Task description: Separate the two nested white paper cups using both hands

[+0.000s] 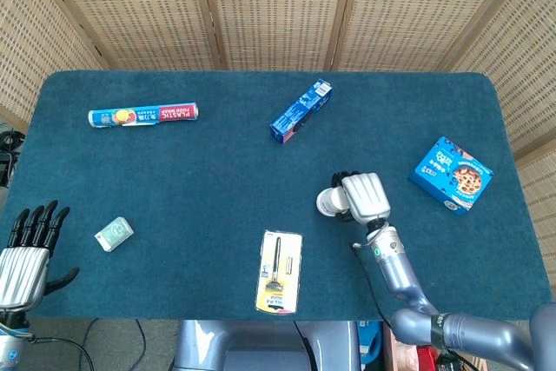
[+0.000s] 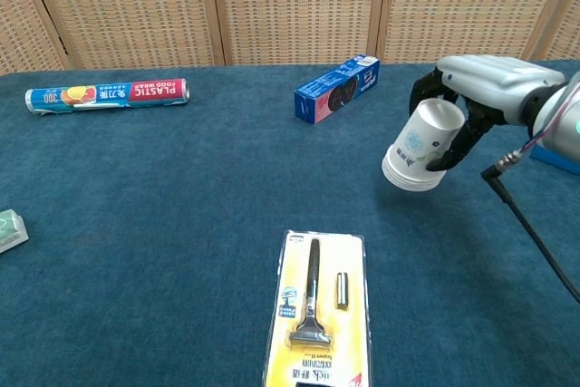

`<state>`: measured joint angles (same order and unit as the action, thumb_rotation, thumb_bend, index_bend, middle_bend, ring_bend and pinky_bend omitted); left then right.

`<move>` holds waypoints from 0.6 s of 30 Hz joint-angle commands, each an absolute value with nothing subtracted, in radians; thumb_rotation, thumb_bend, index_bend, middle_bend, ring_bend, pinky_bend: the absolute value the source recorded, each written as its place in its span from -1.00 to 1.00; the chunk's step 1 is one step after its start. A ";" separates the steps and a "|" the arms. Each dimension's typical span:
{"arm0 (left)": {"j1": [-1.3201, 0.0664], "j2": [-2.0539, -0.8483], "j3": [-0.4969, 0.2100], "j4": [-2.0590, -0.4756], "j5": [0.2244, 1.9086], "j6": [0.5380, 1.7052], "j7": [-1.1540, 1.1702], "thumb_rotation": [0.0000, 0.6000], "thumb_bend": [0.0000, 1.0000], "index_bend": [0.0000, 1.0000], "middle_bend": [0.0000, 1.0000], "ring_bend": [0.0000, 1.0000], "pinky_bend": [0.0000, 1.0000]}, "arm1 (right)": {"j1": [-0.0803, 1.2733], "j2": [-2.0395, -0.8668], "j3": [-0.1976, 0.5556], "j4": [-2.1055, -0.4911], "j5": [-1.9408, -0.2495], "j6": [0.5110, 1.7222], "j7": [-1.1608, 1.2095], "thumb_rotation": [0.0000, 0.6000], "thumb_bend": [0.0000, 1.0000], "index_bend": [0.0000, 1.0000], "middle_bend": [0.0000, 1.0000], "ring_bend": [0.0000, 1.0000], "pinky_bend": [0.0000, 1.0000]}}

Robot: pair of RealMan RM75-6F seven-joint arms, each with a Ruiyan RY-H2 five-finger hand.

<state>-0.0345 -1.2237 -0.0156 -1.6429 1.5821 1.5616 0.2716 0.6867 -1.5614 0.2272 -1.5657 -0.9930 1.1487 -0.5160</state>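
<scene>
The nested white paper cups (image 2: 419, 148) hang upside down and tilted above the blue cloth, rims pointing down to the left. My right hand (image 2: 471, 101) grips them from the right side with its fingers wrapped around the base. From overhead the cups (image 1: 329, 202) peek out left of the right hand (image 1: 363, 198). My left hand (image 1: 24, 254) hovers at the table's near left corner, fingers spread, holding nothing; the chest view does not show it.
A razor in a yellow pack (image 2: 316, 309) lies in front of the cups. A blue box (image 2: 336, 88) sits behind them, a plastic wrap roll (image 2: 107, 94) at far left, a cookie box (image 1: 451, 174) at right, and a small green packet (image 1: 113, 233) near the left hand.
</scene>
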 commanded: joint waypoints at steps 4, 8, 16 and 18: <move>-0.060 -1.215 -0.035 -1.670 1.581 1.543 0.244 1.00 -0.72 -1.00 -1.00 -1.00 -1.00 | 0.662 -1.498 0.300 -1.689 -0.959 1.116 -0.355 1.00 -0.51 0.58 0.31 0.02 0.44; -0.084 -1.202 -0.051 -1.688 1.575 1.521 0.246 1.00 -0.71 -1.00 -1.00 -1.00 -1.00 | 0.669 -1.453 0.326 -1.751 -0.935 1.094 -0.337 1.00 -0.51 0.58 0.31 0.02 0.44; -0.134 -1.195 -0.090 -1.732 1.528 1.463 0.255 1.00 -0.71 -1.00 -1.00 -1.00 -1.00 | 0.719 -1.437 0.424 -1.829 -0.782 1.086 -0.313 1.00 -0.51 0.58 0.32 0.02 0.44; -0.142 -1.197 -0.095 -1.734 1.518 1.453 0.253 1.00 -0.71 -1.00 -1.00 -1.00 -1.00 | 0.734 -1.447 0.446 -1.830 -0.741 1.082 -0.302 1.00 -0.51 0.58 0.32 0.02 0.44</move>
<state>-0.1382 -1.1958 -0.0919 -1.7322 1.5218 1.4575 0.2539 0.7120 -1.4382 0.4145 -1.8185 -0.7854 1.0886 -0.3188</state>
